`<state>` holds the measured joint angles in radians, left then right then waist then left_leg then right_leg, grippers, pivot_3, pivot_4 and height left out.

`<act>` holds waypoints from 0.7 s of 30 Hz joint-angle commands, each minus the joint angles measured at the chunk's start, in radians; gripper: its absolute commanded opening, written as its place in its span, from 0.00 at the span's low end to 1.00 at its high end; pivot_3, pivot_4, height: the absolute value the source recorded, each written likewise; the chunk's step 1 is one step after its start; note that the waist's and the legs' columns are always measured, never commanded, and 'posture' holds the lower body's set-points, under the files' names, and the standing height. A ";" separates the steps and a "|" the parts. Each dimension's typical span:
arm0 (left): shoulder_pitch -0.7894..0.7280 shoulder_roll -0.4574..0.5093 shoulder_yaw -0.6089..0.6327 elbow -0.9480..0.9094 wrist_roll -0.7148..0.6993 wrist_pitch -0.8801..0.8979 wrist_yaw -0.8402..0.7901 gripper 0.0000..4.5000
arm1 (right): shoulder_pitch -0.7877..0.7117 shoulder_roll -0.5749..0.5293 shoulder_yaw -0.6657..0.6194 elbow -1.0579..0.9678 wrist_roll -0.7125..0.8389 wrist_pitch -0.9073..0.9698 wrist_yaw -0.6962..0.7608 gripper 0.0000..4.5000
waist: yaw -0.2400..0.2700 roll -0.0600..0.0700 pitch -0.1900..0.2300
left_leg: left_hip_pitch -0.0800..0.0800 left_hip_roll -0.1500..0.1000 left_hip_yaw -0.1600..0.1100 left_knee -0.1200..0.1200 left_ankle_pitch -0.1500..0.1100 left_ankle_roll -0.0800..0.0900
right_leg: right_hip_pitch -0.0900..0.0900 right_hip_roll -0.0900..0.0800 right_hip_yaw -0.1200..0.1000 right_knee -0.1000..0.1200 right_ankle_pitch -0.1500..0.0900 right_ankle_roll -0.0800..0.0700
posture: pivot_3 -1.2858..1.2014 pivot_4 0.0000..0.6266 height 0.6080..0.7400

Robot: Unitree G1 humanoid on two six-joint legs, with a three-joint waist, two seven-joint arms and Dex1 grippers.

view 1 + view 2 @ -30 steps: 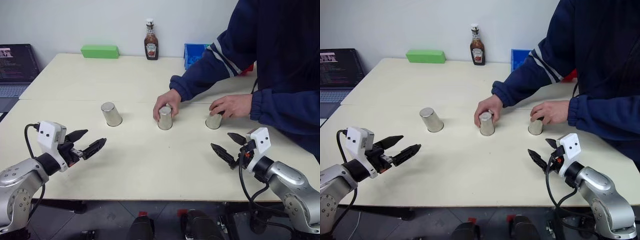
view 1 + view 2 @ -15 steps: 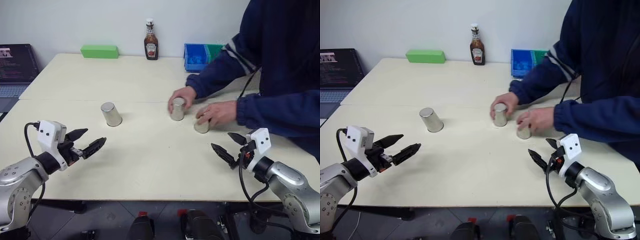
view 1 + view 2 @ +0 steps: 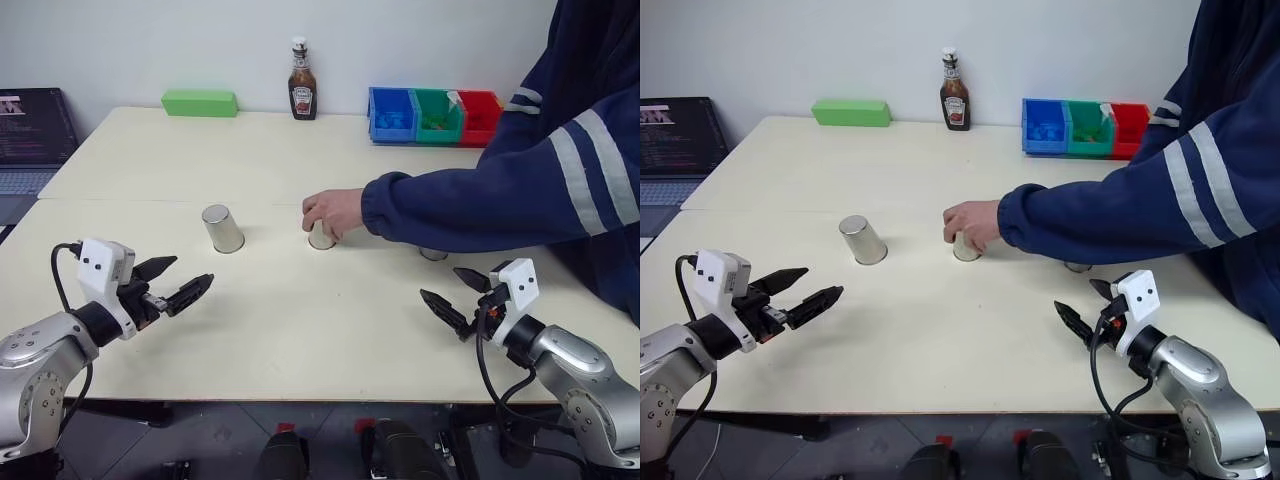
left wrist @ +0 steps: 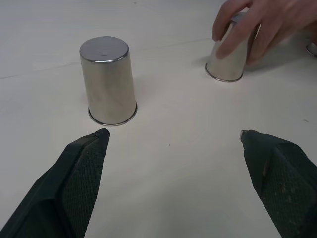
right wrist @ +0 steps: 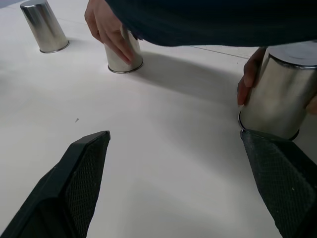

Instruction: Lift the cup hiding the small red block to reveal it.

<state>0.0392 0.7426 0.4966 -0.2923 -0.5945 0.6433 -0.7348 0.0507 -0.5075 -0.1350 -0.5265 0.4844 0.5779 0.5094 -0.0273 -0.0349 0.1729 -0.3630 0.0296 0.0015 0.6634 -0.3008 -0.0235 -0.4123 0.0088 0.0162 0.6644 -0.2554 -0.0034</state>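
Three upturned shiny steel cups on cream table (image 3: pixel 300 330): left cup (image 3: pixel 222 228) free, mid cup (image 3: pixel 321 236) under person's hand (image 3: pixel 330 212), right cup (image 5: pixel 277 91) behind navy sleeve (image 3: pixel 480 205). Ketchup bottle (image 3: pixel 302 80) at 12 o'clock. Left gripper (image 3: pixel 170 285) & right gripper (image 3: pixel 455 295) both spread wide, empty. Red block hidden; can't tell which cup.

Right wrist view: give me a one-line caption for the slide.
Open right gripper low over the table, facing three upturned steel cups; a person's hands cover the middle cup and nearest cup.

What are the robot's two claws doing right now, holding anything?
Left gripper: jaws open, holding nothing, hovering over the table.
Right gripper: jaws open, holding nothing, hovering over the table.
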 commanded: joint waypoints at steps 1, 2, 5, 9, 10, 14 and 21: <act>0.004 0.013 0.006 -0.044 -0.021 -0.007 -0.016 1.00 | -0.005 -0.003 -0.012 -0.018 -0.002 -0.015 -0.003 0.99 | 0.000 0.000 0.000 | 0.000 0.000 0.000 0.000 0.000 0.000 | 0.000 0.000 0.000 0.000 0.000 0.000 | 0.52 0.24 1.00; 0.005 0.014 0.002 -0.051 -0.025 -0.004 -0.020 1.00 | -0.003 -0.002 -0.015 -0.018 -0.002 -0.015 -0.006 0.99 | 0.000 0.000 0.000 | 0.000 0.000 0.000 0.000 0.000 0.000 | 0.000 0.000 0.000 0.000 0.000 0.000 | 0.52 0.24 1.00; 0.009 0.012 -0.006 -0.067 -0.033 0.001 -0.025 1.00 | 0.003 0.003 -0.027 -0.011 -0.009 -0.018 -0.023 0.99 | 0.000 0.000 0.000 | 0.000 0.000 0.000 0.000 0.000 0.000 | 0.000 0.000 0.000 0.000 0.000 0.000 | 0.52 0.24 1.00; 0.012 0.008 -0.020 -0.090 -0.052 0.008 -0.033 1.00 | 0.009 0.010 -0.041 0.021 -0.034 -0.034 -0.051 0.99 | 0.000 0.000 0.000 | 0.000 0.000 0.000 0.000 0.000 0.000 | 0.000 0.000 0.000 0.000 0.000 0.000 | 0.52 0.24 1.00; 0.012 0.008 -0.024 -0.097 -0.059 0.011 -0.034 1.00 | 0.011 0.015 -0.043 0.025 -0.038 -0.035 -0.058 0.99 | 0.000 0.000 0.000 | 0.000 0.000 0.000 0.000 0.000 0.000 | 0.000 0.000 0.000 0.000 0.000 0.000 | 0.52 0.24 1.00; 0.015 0.012 -0.041 -0.117 -0.082 0.019 -0.042 1.00 | 0.017 0.024 -0.045 0.036 -0.049 -0.043 -0.072 0.99 | 0.000 0.000 0.000 | 0.000 0.000 0.000 0.000 0.000 0.000 | 0.000 0.000 0.000 0.000 0.000 0.000 | 0.52 0.24 1.00; 0.008 0.080 -0.145 -0.263 -0.195 0.056 -0.199 1.00 | -0.050 0.059 -0.029 0.122 -0.074 -0.050 -0.103 0.99 | -0.001 0.000 0.000 | 0.000 -0.001 0.001 0.000 0.000 0.000 | 0.000 0.000 0.001 0.000 0.000 0.000 | 0.52 0.24 1.00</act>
<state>0.0642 0.8033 0.3663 -0.5116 -0.7636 0.7098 -0.8976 0.0284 -0.4552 -0.1556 -0.4071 0.4144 0.5532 0.4124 -0.0278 -0.0344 0.1730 -0.3629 0.0290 0.0026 0.6638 -0.3007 -0.0236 -0.4122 0.0087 0.0172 0.6646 -0.2553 -0.0032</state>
